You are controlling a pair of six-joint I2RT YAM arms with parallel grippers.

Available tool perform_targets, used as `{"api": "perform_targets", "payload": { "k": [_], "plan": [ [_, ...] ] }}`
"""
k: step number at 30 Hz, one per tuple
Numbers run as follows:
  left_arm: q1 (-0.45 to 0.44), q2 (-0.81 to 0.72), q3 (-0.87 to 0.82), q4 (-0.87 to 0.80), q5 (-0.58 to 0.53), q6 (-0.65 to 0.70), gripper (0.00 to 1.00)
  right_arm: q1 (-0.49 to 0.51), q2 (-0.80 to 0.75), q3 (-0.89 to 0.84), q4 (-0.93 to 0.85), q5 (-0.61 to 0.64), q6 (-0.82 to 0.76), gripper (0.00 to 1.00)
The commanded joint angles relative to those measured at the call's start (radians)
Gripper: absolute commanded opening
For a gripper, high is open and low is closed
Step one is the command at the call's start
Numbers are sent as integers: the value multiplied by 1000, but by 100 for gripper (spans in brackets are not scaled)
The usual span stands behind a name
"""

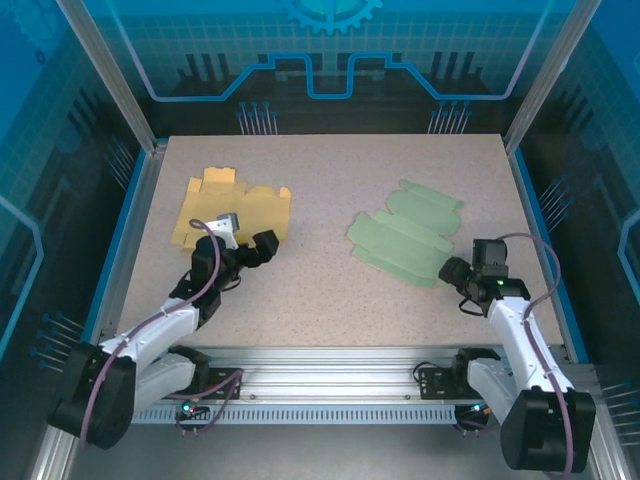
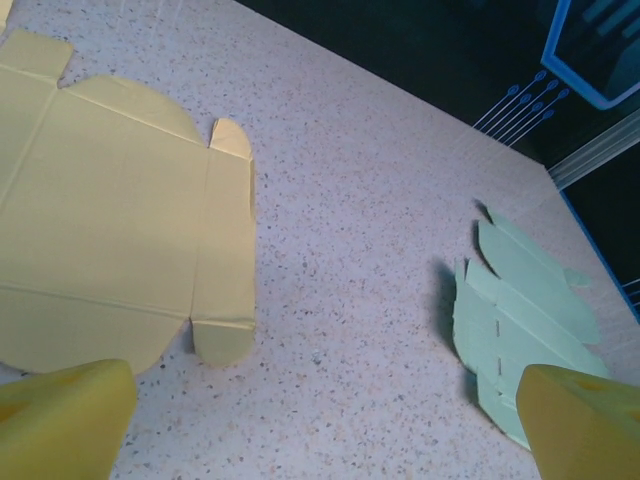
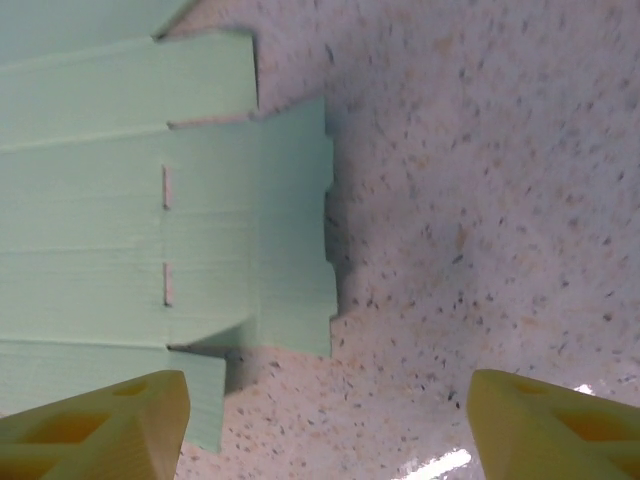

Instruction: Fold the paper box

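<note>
Two unfolded paper box blanks lie flat on the speckled table. The yellow blank (image 1: 232, 203) is at the back left, the green blank (image 1: 405, 236) right of the middle. My left gripper (image 1: 256, 252) hovers just near of the yellow blank's right edge. In the left wrist view it (image 2: 325, 430) is open over bare table, with the yellow blank (image 2: 100, 240) to its left and the green blank (image 2: 520, 310) to its right. My right gripper (image 1: 453, 272) is at the green blank's near right corner. It (image 3: 330, 425) is open, its left finger (image 3: 100, 425) over a flap of the green blank (image 3: 150, 200).
The table (image 1: 330, 300) has a metal rail along its near edge and a blue-lit back wall (image 1: 330, 60). Bare speckled surface lies between the two blanks and along the near edge by the arm bases.
</note>
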Motion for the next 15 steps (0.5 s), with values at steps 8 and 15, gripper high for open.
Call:
{"api": "perform_targets", "payload": {
  "k": [8, 15],
  "plan": [
    [-7, -18, 44, -31, 63, -98, 99, -32, 281, 48, 163, -185, 49, 64],
    [-7, 14, 54, -23, 90, -103, 99, -24, 385, 72, 267, -266, 80, 51]
  ]
}}
